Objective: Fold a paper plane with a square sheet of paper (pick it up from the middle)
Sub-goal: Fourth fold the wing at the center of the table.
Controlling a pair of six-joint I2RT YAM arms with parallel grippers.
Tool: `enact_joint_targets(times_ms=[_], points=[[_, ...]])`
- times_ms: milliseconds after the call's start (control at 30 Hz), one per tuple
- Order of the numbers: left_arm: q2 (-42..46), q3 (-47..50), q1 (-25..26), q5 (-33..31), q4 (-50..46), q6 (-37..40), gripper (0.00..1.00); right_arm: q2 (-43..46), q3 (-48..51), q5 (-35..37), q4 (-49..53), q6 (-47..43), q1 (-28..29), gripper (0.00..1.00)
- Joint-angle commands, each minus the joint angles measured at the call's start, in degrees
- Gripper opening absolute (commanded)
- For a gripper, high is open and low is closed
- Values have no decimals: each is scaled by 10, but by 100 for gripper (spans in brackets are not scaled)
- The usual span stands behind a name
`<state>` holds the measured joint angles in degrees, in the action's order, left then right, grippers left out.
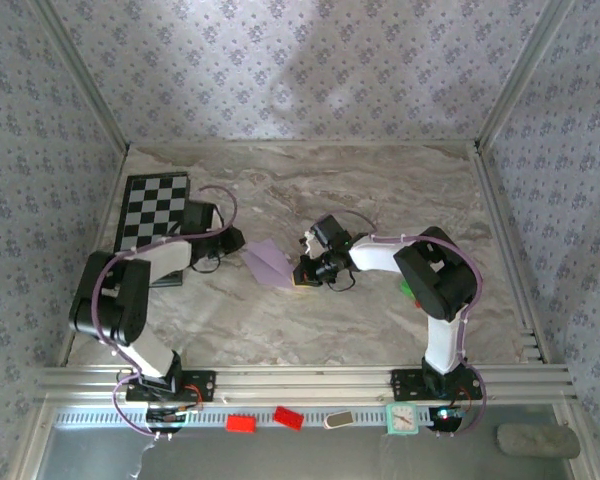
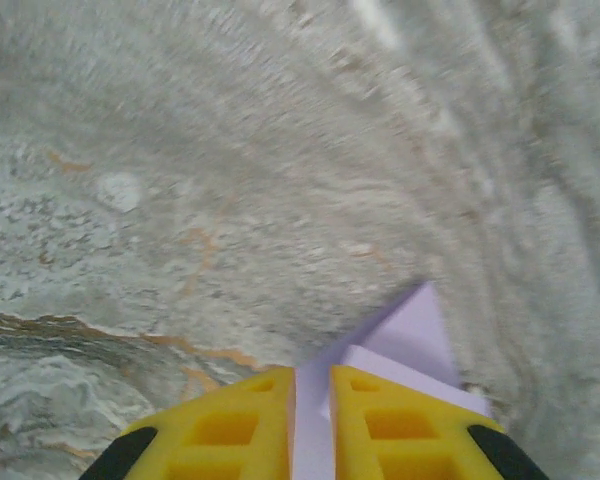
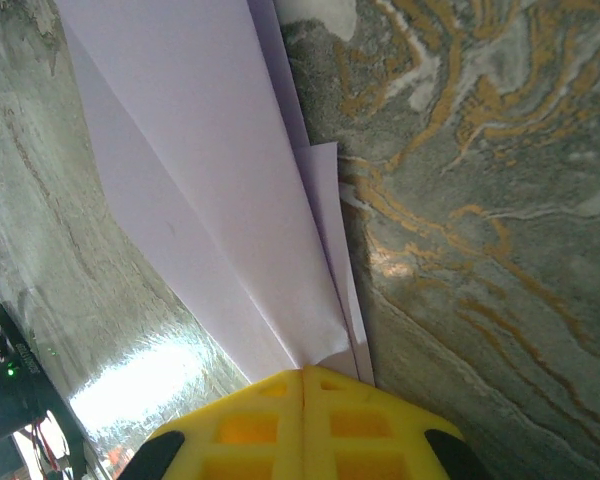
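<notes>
Step in hand is judged to be a crease being set along the paper plane (image 1: 268, 262). It is best done with the layers aligned on the centre line before pressure is applied, and with a gentle, even pull so nothing slips or tears. The plane is found near mid-tabletop (image 1: 380, 190): pale lilac, part-folded, layers fanned from one narrow end, creases sharp. Left hand (image 2: 312, 372), at its 10 o'clock, is moving part-open toward a lilac layer. Right hand (image 3: 303, 372), at its 4 o'clock, is pressed together where the layers converge; a grip there cannot be confirmed.
</notes>
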<state>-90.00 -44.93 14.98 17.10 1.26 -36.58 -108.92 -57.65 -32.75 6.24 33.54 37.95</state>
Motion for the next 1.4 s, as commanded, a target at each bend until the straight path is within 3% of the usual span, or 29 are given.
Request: enact_joint_targets(times_ms=[0, 200, 500, 1033, 1367], points=[[59, 18, 23, 5, 2, -32, 17, -45, 32, 93, 130, 4, -4, 1], [69, 32, 102, 0, 21, -91, 16, -52, 29, 90, 132, 4, -2, 1], [-31, 0, 179, 23, 44, -134, 10, -55, 24, 91, 145, 2, -2, 0], [-83, 12, 193, 59, 103, -166, 10, -59, 24, 87, 142, 1, -2, 0], [-96, 10, 188, -1, 43, -149, 9, -59, 24, 93, 150, 2, -1, 0]])
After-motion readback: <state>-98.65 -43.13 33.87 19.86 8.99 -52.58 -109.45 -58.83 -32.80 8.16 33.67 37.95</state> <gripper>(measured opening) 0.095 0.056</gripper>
